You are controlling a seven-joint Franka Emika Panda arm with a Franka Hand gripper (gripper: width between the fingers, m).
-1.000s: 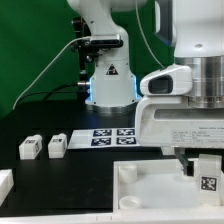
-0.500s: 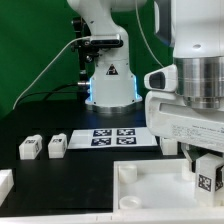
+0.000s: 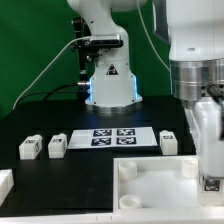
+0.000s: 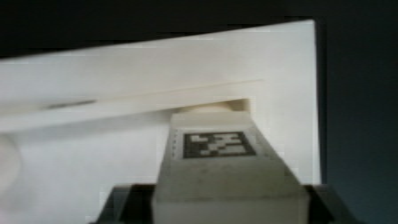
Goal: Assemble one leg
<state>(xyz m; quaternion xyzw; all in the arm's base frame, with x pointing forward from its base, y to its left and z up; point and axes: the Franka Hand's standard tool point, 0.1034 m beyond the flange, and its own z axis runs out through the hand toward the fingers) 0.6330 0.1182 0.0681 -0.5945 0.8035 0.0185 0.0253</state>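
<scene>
My gripper (image 3: 211, 170) is shut on a leg (image 3: 212, 181), a small white block with a black-and-white marker, at the exterior view's right edge. It holds the leg over the near right corner of the large white square piece (image 3: 150, 184). In the wrist view the leg (image 4: 221, 150) stands between my dark fingers (image 4: 128, 204), just over the white piece (image 4: 107, 110); my gripper (image 4: 221, 203) grips its upper end. Three more legs lie on the black table: two at the left (image 3: 30, 148) (image 3: 57, 146) and one (image 3: 168, 142) right of the marker board.
The marker board (image 3: 113, 137) lies in the middle of the table, in front of the robot base (image 3: 108, 80). Another white part (image 3: 5, 183) shows at the left edge. A green backdrop stands behind.
My gripper has shut on the leg. The leg beside the marker board, hidden before, is now uncovered.
</scene>
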